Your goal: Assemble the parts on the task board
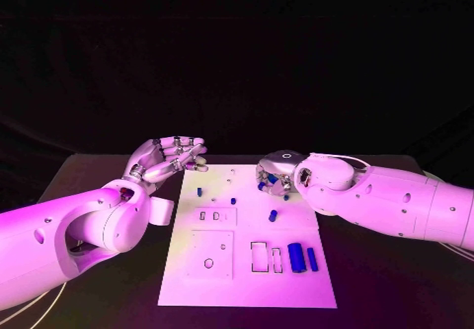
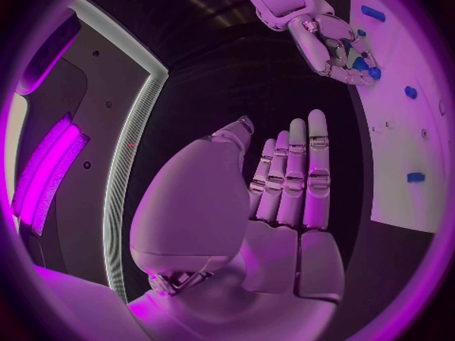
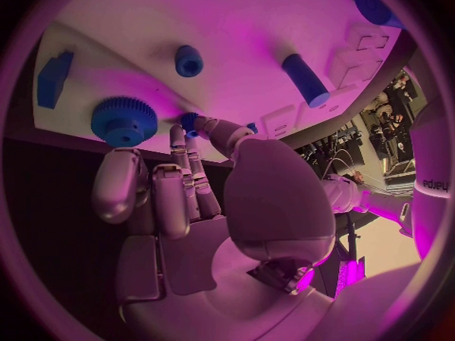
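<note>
Left hand [image 1: 170, 157]: raised above the desk [image 1: 98, 171] just off the task board's [image 1: 247, 281] far left corner, palm sideways, fingers together and partly curled (wrist view: empty palm), grasping nothing.

Right hand [image 1: 277, 175]: lowered over the board's far right area, fingers curled down; thumb and a fingertip [image 3: 194, 129] meet at a small blue part [image 3: 189, 119], apparently pinching it (contact partly hidden).

Also on board: blue gear [image 3: 123, 120], blue cylinder [image 3: 305, 79], blue bars [image 1: 296, 258] near edge.
</note>
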Tool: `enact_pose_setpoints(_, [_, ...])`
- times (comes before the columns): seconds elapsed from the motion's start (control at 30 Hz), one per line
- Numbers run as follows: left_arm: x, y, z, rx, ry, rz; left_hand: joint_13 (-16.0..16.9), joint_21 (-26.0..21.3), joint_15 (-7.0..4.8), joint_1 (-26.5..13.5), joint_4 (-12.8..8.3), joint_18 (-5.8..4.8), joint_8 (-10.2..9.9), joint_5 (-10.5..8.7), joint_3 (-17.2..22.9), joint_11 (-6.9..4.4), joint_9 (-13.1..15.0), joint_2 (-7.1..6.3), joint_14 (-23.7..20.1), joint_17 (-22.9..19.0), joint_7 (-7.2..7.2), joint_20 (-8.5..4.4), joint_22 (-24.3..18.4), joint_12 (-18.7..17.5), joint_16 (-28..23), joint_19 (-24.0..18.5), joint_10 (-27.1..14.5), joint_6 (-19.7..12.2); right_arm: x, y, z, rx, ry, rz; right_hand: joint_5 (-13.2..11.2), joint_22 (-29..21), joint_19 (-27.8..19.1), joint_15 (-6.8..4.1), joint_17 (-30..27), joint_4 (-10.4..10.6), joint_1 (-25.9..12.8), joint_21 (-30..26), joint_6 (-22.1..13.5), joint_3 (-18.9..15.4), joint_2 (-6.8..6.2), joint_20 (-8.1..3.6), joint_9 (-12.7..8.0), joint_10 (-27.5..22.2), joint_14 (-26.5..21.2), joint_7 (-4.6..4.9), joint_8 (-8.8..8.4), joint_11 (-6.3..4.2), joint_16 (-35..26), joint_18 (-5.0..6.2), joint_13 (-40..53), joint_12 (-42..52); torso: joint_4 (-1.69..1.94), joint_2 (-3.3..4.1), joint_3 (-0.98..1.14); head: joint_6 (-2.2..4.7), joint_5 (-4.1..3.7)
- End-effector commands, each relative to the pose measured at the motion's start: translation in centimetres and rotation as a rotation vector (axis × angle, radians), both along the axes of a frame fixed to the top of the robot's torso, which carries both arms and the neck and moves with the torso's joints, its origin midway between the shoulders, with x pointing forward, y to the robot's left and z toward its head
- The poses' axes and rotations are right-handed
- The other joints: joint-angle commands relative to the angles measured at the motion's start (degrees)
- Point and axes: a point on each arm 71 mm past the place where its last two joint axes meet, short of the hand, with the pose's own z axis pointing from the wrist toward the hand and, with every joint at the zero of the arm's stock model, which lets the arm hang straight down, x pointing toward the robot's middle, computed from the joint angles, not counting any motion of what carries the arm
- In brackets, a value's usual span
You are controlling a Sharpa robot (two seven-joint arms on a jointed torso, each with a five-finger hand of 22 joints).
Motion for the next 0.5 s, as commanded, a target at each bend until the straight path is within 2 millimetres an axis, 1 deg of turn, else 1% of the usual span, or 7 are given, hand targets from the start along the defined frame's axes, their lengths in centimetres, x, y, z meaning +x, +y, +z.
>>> enact_pose_setpoints(0.03, [-0.09, -0.23, 0.24, -0.012, -0.005, -0.021, -0.06, 0.34, 0.35, -0.52, 0.33, 0.15, -0.35, -0.24, 0.01, -0.01, 0.0, 0.21, 0.08, 0.05, 0.22, 0.15, 0.08, -0.36, 0.11, 0.2, -0.27, -0.55, 0.14, -0.05, -0.07, -0.013, -0.012, -0.007, -0.48, 0.3, -0.16, -0.13, 0.16, 0.11, 0.18, 0.48, 0.66, 0.44, 0.94, 0.03, 0.29, 0.71, 2.94, -0.14, 0.49, -0.14, 0.36, -0.86, 0.19, 0.45, -0.01, 0.02, 0.0, -0.14, -0.1])
enact_pose_setpoints(0.2, [-0.1, -0.27, 0.31, -0.013, -0.005, -0.023, -0.06, 0.34, 0.35, -0.52, 0.33, 0.15, -0.35, -0.24, 0.01, -0.01, 0.0, 0.21, 0.08, 0.05, 0.22, 0.15, 0.08, -0.36, 0.11, 0.2, -0.27, -0.55, 0.33, -0.1, -0.14, -0.013, -0.015, -0.013, -0.71, 0.36, -0.2, -0.18, 0.21, 0.16, 0.27, 0.53, 0.86, 0.46, 1.1, -0.03, 0.46, 0.87, 2.95, -0.19, 0.62, -0.2, 0.43, -0.86, 0.27, 0.51, 0.01, 0.04, 0.02, -0.26, 0.06])
enact_pose_setpoints(0.33, [-0.11, -0.27, 0.37, -0.013, -0.006, -0.025, -0.05, 0.36, 0.36, -0.53, 0.36, 0.16, -0.34, -0.23, 0.06, 0.0, 0.02, 0.31, 0.09, 0.1, 0.24, 0.16, 0.08, -0.38, 0.11, 0.21, -0.24, -0.53, 0.37, -0.01, -0.26, -0.01, -0.016, -0.013, -1.36, 0.47, -0.24, -0.21, 0.16, 0.34, 0.16, 0.6, 0.91, 0.34, 1.13, -0.08, 0.65, 0.91, 2.94, -0.2, 0.68, -0.21, 0.45, -0.87, 0.35, 0.49, 0.02, 0.06, 0.03, -0.39, 0.01])
enact_pose_setpoints(0.37, [-0.1, -0.27, 0.38, -0.013, -0.006, -0.024, -0.05, 0.36, 0.36, -0.53, 0.36, 0.16, -0.34, -0.23, 0.06, 0.0, 0.02, 0.31, 0.09, 0.1, 0.24, 0.16, 0.08, -0.38, 0.11, 0.21, -0.24, -0.53, 0.36, 0.02, -0.28, -0.009, -0.017, -0.013, -1.63, 0.49, -0.26, -0.21, 0.11, 0.42, 0.11, 0.62, 0.94, 0.3, 1.15, -0.09, 0.72, 0.91, 2.92, -0.22, 0.72, -0.21, 0.44, -0.87, 0.37, 0.47, 0.03, 0.06, 0.01, -0.51, -0.01])
enact_pose_setpoints(0.5, [-0.09, -0.25, 0.42, -0.013, -0.006, -0.024, -0.05, 0.36, 0.36, -0.53, 0.36, 0.16, -0.34, -0.23, 0.06, 0.0, 0.02, 0.31, 0.09, 0.1, 0.24, 0.16, 0.08, -0.38, 0.11, 0.21, -0.24, -0.53, 0.32, 0.14, -0.3, -0.002, -0.022, -0.011, -2.49, 0.45, -0.38, -0.22, 0.07, 0.71, -0.07, 0.6, 1.11, 0.14, 1.17, -0.1, 0.97, 0.88, 2.9, -0.29, 0.84, -0.23, 0.47, -0.85, 0.46, 0.41, -0.04, -0.01, -0.02, -0.6, 0.01])
